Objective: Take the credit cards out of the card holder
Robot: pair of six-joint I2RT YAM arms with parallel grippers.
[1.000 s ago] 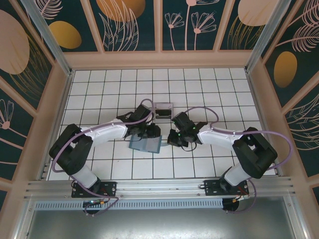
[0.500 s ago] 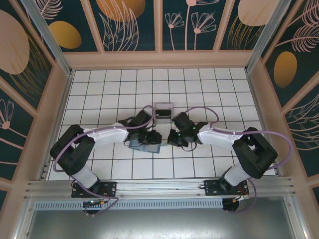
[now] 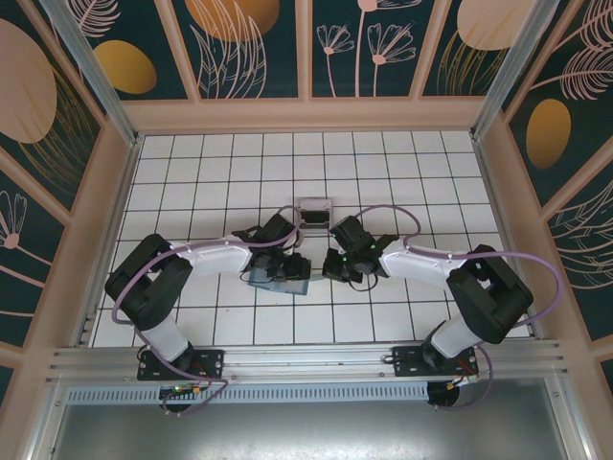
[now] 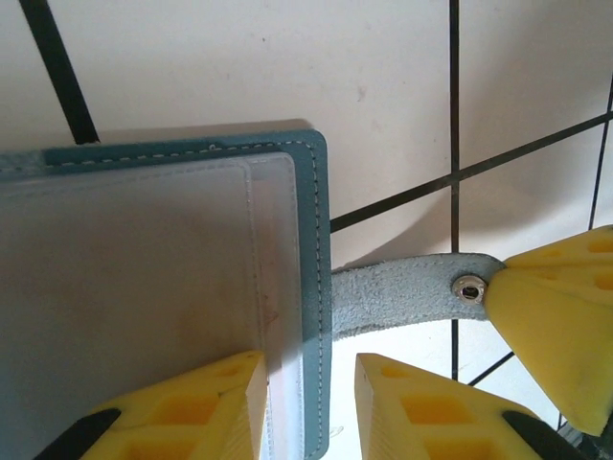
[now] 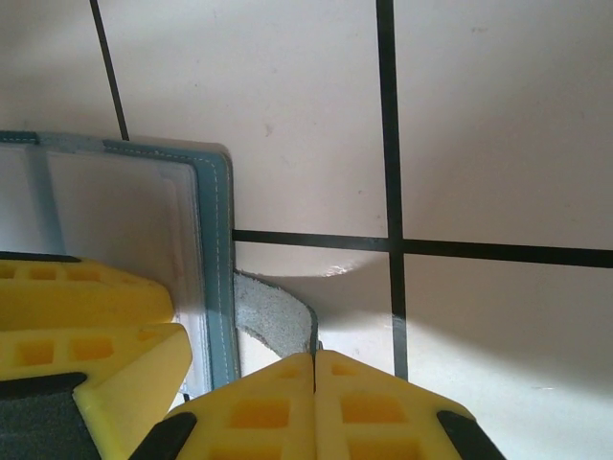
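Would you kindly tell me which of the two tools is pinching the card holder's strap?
The right tool, shut on the grey strap; the left tool instead straddles the card holder at its stitched edge.

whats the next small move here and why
Probably have the right pincer hold the strap still while the left works at the open card holder to get the cards out. It's already shut on the strap's snap end, and the left pincer sits over the holder's edge, jaws apart, one finger over the clear window, placed to get at the cards.
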